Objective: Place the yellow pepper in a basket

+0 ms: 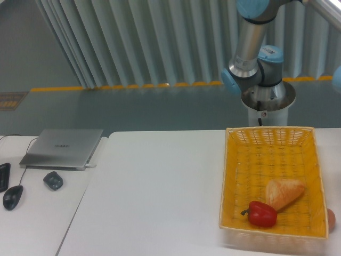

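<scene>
The yellow woven basket [237, 160] stands on the right side of the white table. Inside it lie a red pepper [262, 214] near the front wall and a tan bread roll [284, 192] just behind it. The yellow pepper is out of view. My gripper is out of the frame; only the arm's base and shoulder joints [259, 68] show behind the basket, and a sliver of another blue joint [337, 78] at the right edge.
A small orange-pink object [331, 219] peeks out at the right edge, beside the basket's front corner. A closed laptop [63, 148], a dark small device [53, 180], a mouse [13, 197] and a black object [3, 176] lie on the left table.
</scene>
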`<state>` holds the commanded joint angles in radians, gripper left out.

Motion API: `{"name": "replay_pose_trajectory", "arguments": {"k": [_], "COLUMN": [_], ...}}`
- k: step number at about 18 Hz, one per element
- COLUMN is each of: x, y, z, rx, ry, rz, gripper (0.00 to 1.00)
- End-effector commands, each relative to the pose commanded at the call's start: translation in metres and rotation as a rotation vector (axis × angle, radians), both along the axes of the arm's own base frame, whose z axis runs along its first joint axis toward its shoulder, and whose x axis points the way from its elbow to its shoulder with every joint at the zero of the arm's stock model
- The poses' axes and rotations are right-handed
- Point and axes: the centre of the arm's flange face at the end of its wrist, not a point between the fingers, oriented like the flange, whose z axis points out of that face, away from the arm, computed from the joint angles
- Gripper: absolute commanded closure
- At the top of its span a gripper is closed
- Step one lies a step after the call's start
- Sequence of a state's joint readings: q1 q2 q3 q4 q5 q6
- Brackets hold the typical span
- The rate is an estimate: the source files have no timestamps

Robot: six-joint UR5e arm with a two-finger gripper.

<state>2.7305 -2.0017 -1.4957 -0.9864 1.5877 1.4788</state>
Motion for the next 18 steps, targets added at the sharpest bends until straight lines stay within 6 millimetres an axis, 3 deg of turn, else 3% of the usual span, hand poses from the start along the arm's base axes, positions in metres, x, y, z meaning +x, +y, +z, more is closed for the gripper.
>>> {"name": "replay_pose_trajectory", "arguments": {"k": [9, 18], "x": [-0.003, -0.002], "y": [0.007, 0.011], "z": [-0.036, -0.054], "rx": [-0.026, -0.047], "ry": [-0.047, -0.07], "rz": [-0.007, -0.011], "gripper": [0.0, 0.0]}}
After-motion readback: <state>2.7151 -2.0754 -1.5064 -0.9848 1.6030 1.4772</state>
